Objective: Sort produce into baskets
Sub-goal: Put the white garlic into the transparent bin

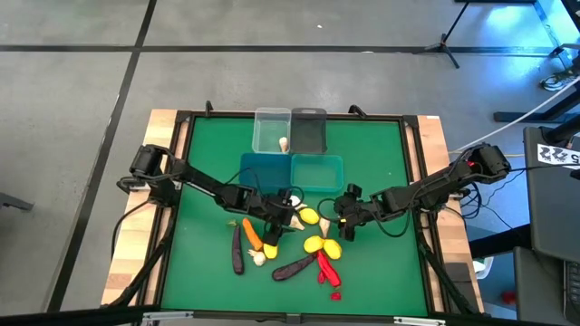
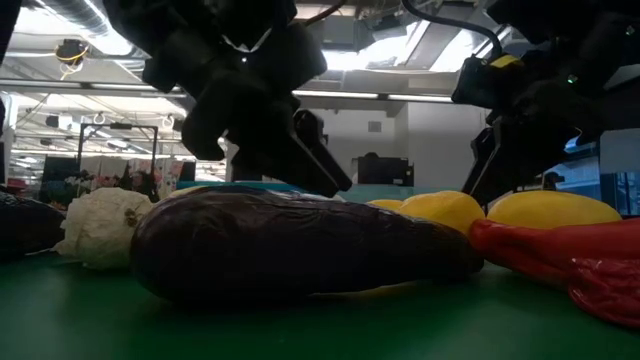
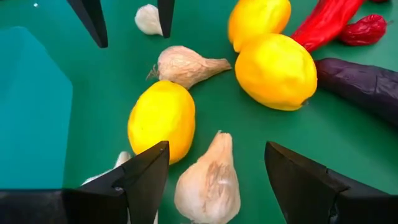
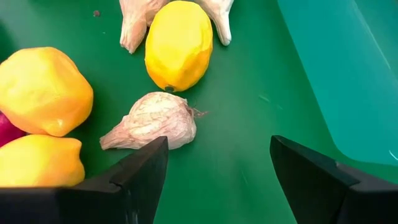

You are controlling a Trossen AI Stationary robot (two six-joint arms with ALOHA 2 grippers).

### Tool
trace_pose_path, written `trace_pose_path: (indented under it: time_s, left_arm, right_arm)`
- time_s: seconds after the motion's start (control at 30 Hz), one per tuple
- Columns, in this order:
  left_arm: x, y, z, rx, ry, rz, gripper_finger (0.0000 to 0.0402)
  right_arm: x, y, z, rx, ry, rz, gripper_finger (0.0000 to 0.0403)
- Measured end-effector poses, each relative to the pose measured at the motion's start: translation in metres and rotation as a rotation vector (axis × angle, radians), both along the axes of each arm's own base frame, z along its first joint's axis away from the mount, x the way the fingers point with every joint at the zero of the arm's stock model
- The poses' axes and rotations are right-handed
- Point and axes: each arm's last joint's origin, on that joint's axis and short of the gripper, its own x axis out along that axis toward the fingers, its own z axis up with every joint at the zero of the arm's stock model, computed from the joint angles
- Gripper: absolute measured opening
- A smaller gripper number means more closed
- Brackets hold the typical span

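Note:
My left gripper (image 3: 216, 149) is open low over the produce pile (image 1: 285, 214), with its fingers on either side of a white garlic bulb (image 3: 208, 186) that lies on the green mat. A yellow lemon (image 3: 161, 121) lies just beside that bulb. My right gripper (image 4: 219, 140) is open at the pile's right side (image 1: 343, 223), and another garlic bulb (image 4: 152, 121) lies just ahead of one finger. Three more lemons (image 1: 323, 246), an orange carrot (image 1: 251, 234), two eggplants (image 1: 294, 267) and red chilies (image 1: 326, 267) lie nearby. One garlic (image 1: 283, 143) sits in the clear bin (image 1: 263, 122).
The dark grey bin (image 1: 309, 129) stands beside the clear one at the far side, with two teal bins (image 1: 319, 172) just behind the pile. The mat has a raised black frame (image 1: 412, 181). The two grippers face each other a short way apart over the pile.

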Motion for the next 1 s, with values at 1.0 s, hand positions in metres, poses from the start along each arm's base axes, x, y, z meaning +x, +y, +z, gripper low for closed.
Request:
trace_pose_path:
  time_s: [1.0]
  left_arm:
    - [0.002, -0.001, -0.026, -0.089, 0.103, 0.064, 0.0248]
  right_arm:
    - [0.0, 0.0, 0.0, 0.0, 0.001, 0.0, 0.028]
